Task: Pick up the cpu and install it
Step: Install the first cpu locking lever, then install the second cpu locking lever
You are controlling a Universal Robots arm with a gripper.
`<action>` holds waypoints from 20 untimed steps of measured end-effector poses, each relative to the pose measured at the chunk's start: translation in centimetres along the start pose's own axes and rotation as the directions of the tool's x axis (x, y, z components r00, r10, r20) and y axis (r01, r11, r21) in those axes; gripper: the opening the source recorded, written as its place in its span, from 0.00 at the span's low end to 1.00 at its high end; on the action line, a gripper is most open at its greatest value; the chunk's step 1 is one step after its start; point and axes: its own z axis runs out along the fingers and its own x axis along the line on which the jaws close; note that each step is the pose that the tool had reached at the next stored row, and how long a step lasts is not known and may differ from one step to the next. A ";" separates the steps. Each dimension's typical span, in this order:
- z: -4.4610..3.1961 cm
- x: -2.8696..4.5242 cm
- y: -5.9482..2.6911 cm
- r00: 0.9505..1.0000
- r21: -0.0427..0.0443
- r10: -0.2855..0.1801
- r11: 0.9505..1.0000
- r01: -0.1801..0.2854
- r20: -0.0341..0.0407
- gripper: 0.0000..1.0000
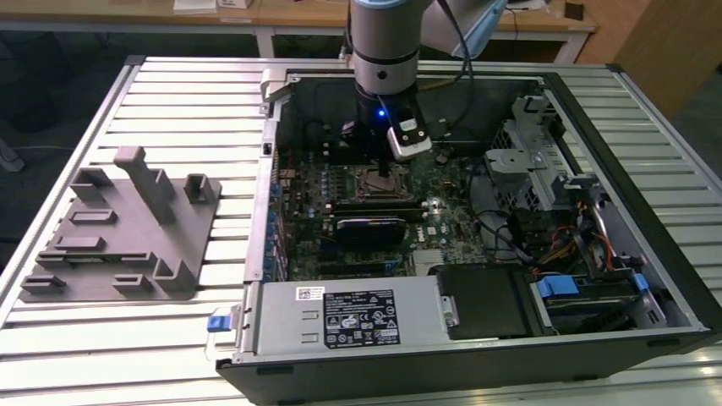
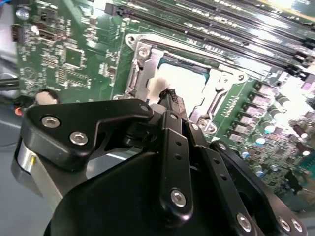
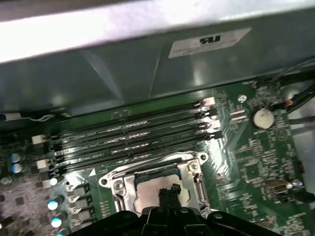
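Your cpu (image 2: 183,82) sits in the socket (image 2: 140,66) on the motherboard (image 2: 74,54), its pale silvery top framed by the socket's metal bracket; in the first wrist view the cpu (image 3: 150,189) shows as a grey square inside the same frame, partly covered by the fingertips. The gripper (image 2: 170,96) stands directly over the chip, and its black fingertips look pressed together into one narrow point at the cpu's top face. You cannot tell from these views whether the tips actually touch the chip or hang just above it. In the first wrist view the gripper (image 3: 169,191) comes down at the middle of the socket, with the row of memory slots (image 3: 133,132) just beyond.

In the exterior view you see the arm (image 1: 386,51) reaching straight down into the open computer case (image 1: 631,254), the gripper (image 1: 387,173) meeting the socket (image 1: 373,184) near the board's middle. The power supply (image 1: 350,317) lies at the case's near edge. A grey fixture (image 1: 124,228) rests on the slatted table (image 1: 181,93), well apart on the exterior view's left.
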 end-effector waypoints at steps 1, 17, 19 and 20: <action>0.01 -0.08 -0.03 1.000 0.003 0.000 1.000 0.000 -0.006 0.11; 0.02 -0.59 -0.69 1.000 0.020 0.000 1.000 0.001 -0.015 0.11; 0.02 -0.59 -0.70 1.000 0.020 0.000 1.000 0.001 -0.015 0.11; 0.02 -0.59 -0.70 1.000 0.020 0.000 1.000 0.001 -0.015 0.11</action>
